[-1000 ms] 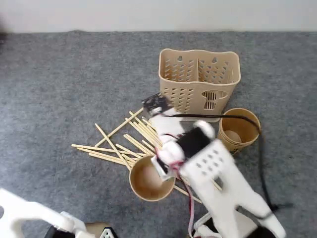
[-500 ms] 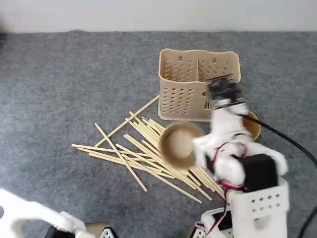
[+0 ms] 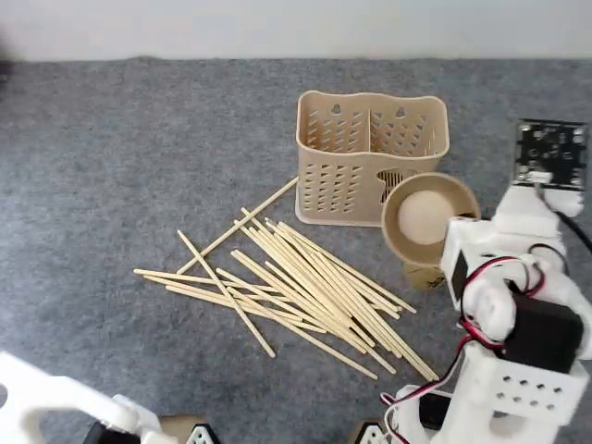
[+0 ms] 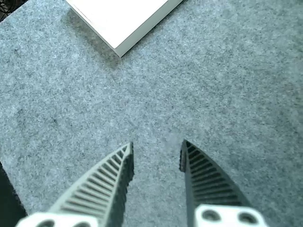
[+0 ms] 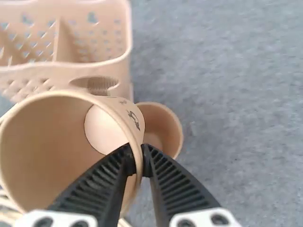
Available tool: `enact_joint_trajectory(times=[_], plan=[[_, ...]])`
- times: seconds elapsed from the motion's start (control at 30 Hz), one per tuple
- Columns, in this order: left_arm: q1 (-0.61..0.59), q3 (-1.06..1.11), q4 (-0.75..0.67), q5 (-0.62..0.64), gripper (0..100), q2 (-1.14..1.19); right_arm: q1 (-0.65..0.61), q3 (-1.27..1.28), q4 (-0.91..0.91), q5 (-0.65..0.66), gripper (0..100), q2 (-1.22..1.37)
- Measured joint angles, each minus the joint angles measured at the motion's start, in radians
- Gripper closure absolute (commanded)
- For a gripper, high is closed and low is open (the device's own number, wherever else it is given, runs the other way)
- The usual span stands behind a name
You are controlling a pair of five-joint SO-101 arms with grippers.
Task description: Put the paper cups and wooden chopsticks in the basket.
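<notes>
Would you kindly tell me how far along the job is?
Nothing looks done yet: the basket looks empty. In hand: the right gripper is shut on the rim of one cup, held up beside the basket. Left: that cup, the second cup on the carpet by the basket, and all the chopsticks, scattered in front of it. The left gripper is open over bare carpet.

Tabletop, grey felt-like covering. Bearing: one beige two-compartment basket, upright; loose wooden chopsticks, crisscrossed just beside it; one paper cup, mouth up, near the basket; one white flat slab.
</notes>
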Motion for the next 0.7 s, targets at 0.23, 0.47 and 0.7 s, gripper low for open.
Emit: enact_joint_trajectory(times=[0.23, 0.47, 0.7], plan=[[0.000, 0.000, 0.000, 0.000, 84, 0.000, 0.044, 0.163, -0.132, 0.000, 99.1, 0.000], [0.000, 0.000, 0.000, 0.000, 84, 0.000, 0.052, 0.272, -0.186, 0.021, 98.9, 0.000], [0.000, 0.003, 0.000, 0.000, 84, 0.000, 0.081, 0.278, -0.189, 0.041, 76.6, 0.000]])
